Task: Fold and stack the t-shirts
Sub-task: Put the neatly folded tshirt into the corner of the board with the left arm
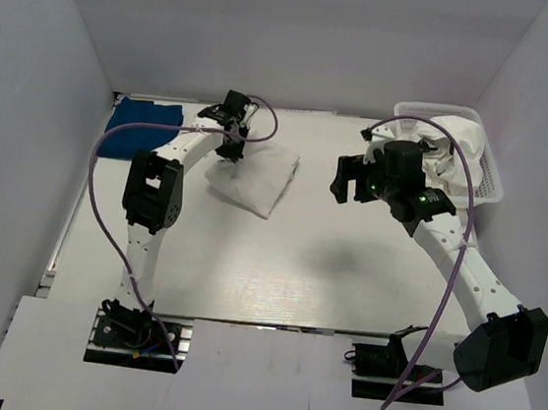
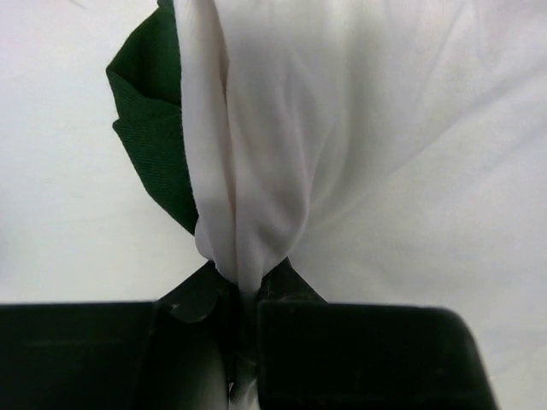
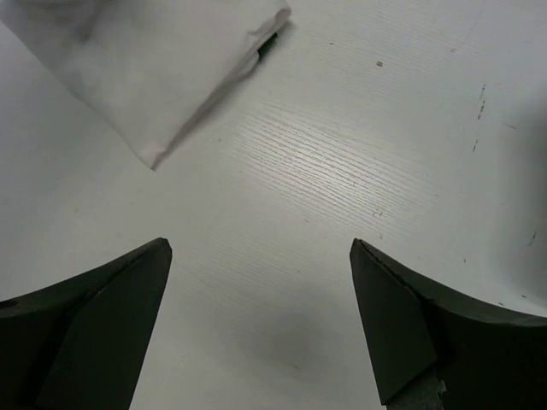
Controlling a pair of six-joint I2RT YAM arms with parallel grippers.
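White fabric, pinched hard: the left jaws are clamped on a gathered fold of the white tee [image 1: 256,175], with a dark green sleeve [image 2: 154,128] poking out just beside the pinch. That tee lies folded toward the back middle of the surface [image 1: 277,265]. Over on the right, the right jaws stand wide apart and empty above bare wood grain. The royal-blue tee [image 1: 142,129] sits in the far left corner, and a white basket [image 1: 490,175] holds pale cloth at far right.

Spread gripper [image 3: 258,248] over table [image 3: 359,171] — folded white tee [image 3: 154,60] (top left)
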